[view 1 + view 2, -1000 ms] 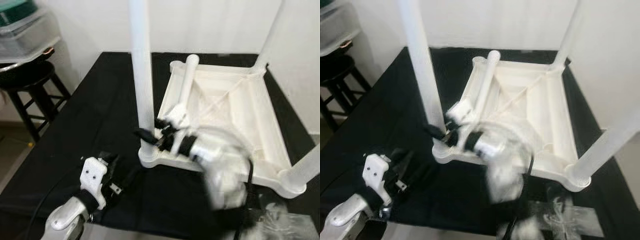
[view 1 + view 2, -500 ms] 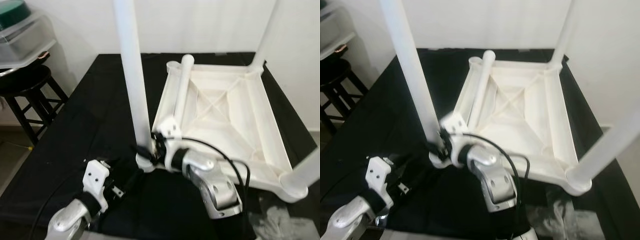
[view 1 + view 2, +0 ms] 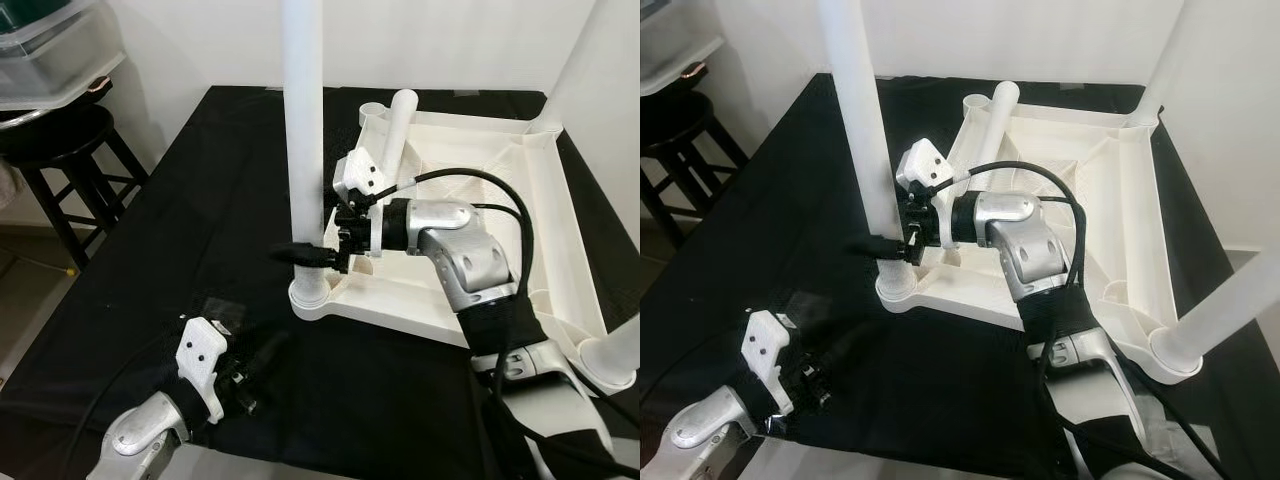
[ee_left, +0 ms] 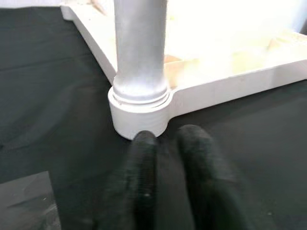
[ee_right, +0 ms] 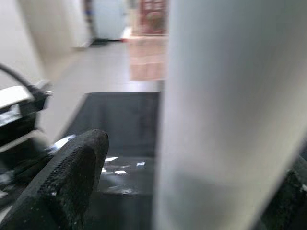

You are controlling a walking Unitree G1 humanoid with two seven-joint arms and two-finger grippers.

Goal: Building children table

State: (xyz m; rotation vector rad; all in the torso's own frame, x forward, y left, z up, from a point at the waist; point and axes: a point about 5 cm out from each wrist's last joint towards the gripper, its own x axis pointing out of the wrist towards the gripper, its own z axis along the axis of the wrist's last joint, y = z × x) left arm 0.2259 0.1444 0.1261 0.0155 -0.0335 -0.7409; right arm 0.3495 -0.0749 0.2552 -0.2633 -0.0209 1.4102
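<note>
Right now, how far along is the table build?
Three legs stand upright in the upturned tabletop's sockets. In hand: the right tool sits around the near-left leg above its socket. Left: the fourth leg lies loose in the tabletop beside the empty far-left socket. The left tool rests on the black cloth.

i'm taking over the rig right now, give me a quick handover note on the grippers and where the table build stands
Right gripper: at the base of the near-left leg, one finger on each side of it just above the socket; whether it is actually clamping, I cannot tell.
Left gripper: resting low on the black cloth in front of that corner, fingers close together, holding nothing.
Tabletop: upside down on the cloth.
Done: legs stand in three corners, including the near-right leg.
Left: a loose leg lies across the far-left corner, not yet standing in its socket. Then turn the table upright.
</note>
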